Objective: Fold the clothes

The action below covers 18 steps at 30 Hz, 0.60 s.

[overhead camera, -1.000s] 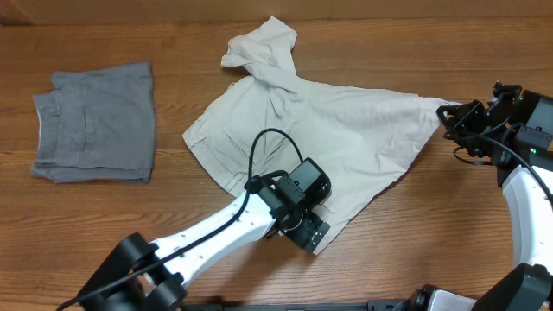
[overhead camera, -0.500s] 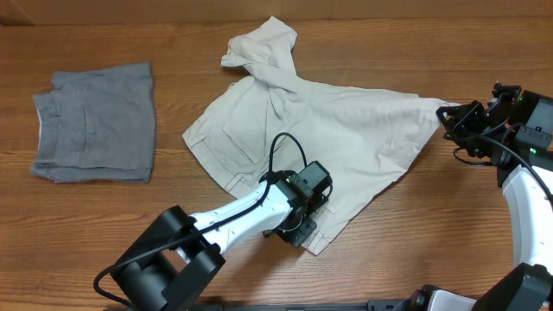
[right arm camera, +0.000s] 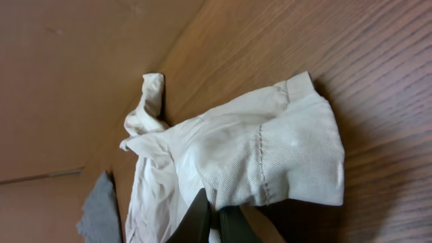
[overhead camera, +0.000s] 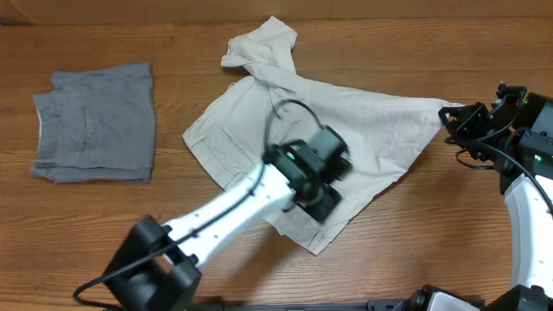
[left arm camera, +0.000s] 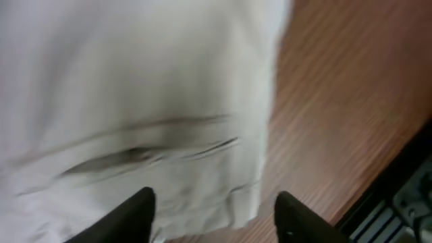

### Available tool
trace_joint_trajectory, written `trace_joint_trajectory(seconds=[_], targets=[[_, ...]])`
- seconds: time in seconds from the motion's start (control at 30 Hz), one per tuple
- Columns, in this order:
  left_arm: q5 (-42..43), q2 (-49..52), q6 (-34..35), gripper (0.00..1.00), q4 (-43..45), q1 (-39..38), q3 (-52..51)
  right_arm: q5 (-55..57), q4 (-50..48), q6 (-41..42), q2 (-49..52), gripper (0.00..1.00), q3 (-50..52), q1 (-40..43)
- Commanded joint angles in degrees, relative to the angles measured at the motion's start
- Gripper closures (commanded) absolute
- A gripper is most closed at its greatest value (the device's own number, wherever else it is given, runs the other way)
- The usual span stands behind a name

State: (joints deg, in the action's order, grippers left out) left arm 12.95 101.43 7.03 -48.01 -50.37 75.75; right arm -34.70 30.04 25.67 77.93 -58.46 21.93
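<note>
Wooden table: brown plank grain, carries both garments and both arms.

Beige shorts: lying at the centre of the table, spread mostly flat but creased and skewed. One part is bunched and twisted at the far edge of the spread. The right-hand corner is drawn out to a point toward the right arm. The near hem lies flat on the wood close to the front edge of the table.

Left arm: white, reaching diagonally from the front left, its wrist over the near portion of the beige shorts.

Grey shorts: folded into a rough rectangle at the left of the table, well apart from the beige shorts.

Left gripper: jaws partly open, over the hem corner of the beige shorts, nothing held between them. The fingertips do not touch the cloth.

Right gripper: jaws closed together, pinching the drawn-out corner of the beige shorts at the right side of the table, with the stitched hem folded just beyond the tips.
</note>
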Motion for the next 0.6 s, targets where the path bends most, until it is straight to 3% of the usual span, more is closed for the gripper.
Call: trace_joint_trajectory(seconds=[0.0, 0.23, 0.4, 0.57], targets=[[-2.19, 4.96, -0.81, 0.35, 0.87, -5.81, 0.39, 1.36, 0.37, -0.61, -1.09, 0.96, -0.9, -0.04], [-6.08, 11.41, -0.76, 0.31, -6.84, -8.87, 7.78, 1.68, 1.18, -0.63, -1.09, 0.96, -0.87, -0.04], [-16.09, 12.35, -0.9, 0.25, -12.35, -8.76, 8.98, 1.66, 1.66, -0.63, -1.09, 0.96, -0.87, -0.04], [-13.44, 17.92, -5.6, 0.29, -14.25, -9.07, 8.76, 1.66, 1.6, -0.61, -1.09, 0.96, -0.87, -0.04]])
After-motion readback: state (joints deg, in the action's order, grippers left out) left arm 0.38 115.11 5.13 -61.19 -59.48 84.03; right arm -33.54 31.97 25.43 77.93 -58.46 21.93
